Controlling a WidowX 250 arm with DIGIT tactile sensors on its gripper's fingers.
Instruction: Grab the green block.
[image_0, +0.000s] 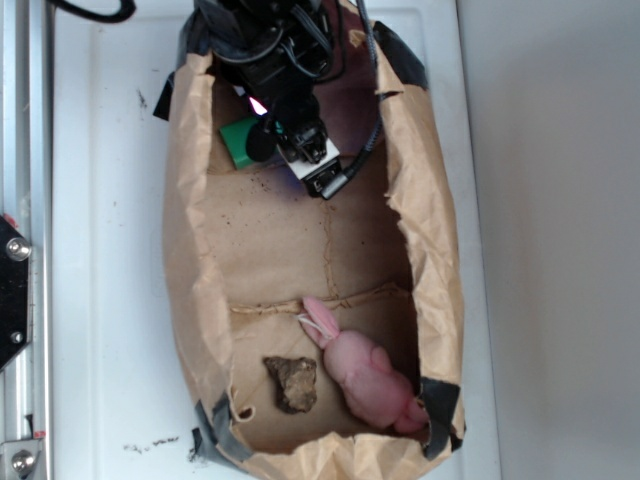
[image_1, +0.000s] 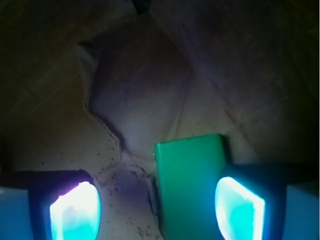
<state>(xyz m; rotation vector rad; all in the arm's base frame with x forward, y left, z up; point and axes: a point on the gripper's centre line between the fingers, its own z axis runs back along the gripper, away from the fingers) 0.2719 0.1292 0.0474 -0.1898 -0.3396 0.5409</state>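
Note:
The green block (image_0: 236, 140) lies on the floor of a brown paper bag (image_0: 190, 250), at its far end, partly hidden under the arm in the exterior view. My gripper (image_0: 265, 140) hangs right over it. In the wrist view the green block (image_1: 189, 185) sits between my two glowing pads (image_1: 75, 212), close against the right pad and well apart from the left one. The gripper (image_1: 157, 210) is open and the jaws stand wide on either side of the block.
Inside the same bag, at its near end, lie a pink plush bunny (image_0: 362, 372) and a lumpy brown rock-like chunk (image_0: 291, 383). The bag's tall crumpled walls (image_0: 430, 230) close in on both sides, with black tape (image_0: 440, 410) at the corners. A metal rail (image_0: 18, 240) runs along the left.

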